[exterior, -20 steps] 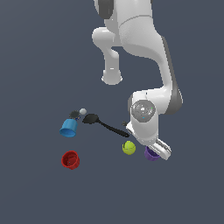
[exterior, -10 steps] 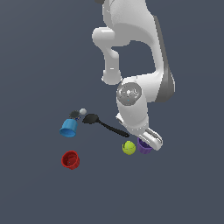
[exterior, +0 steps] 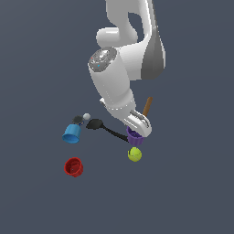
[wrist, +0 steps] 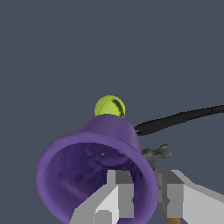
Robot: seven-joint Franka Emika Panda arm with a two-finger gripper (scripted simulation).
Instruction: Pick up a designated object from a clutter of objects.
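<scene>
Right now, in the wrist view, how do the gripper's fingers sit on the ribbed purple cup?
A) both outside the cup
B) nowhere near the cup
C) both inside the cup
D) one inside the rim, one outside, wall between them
D: in the wrist view one finger sits inside the ribbed purple cup and the other outside its wall, so the gripper straddles the rim.

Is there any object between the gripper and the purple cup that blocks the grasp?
Nothing visible does. In the wrist view the gripper already straddles the rim of the purple cup, one finger inside, one outside. The yellow-green ball and black spatula lie beyond the cup.
</scene>
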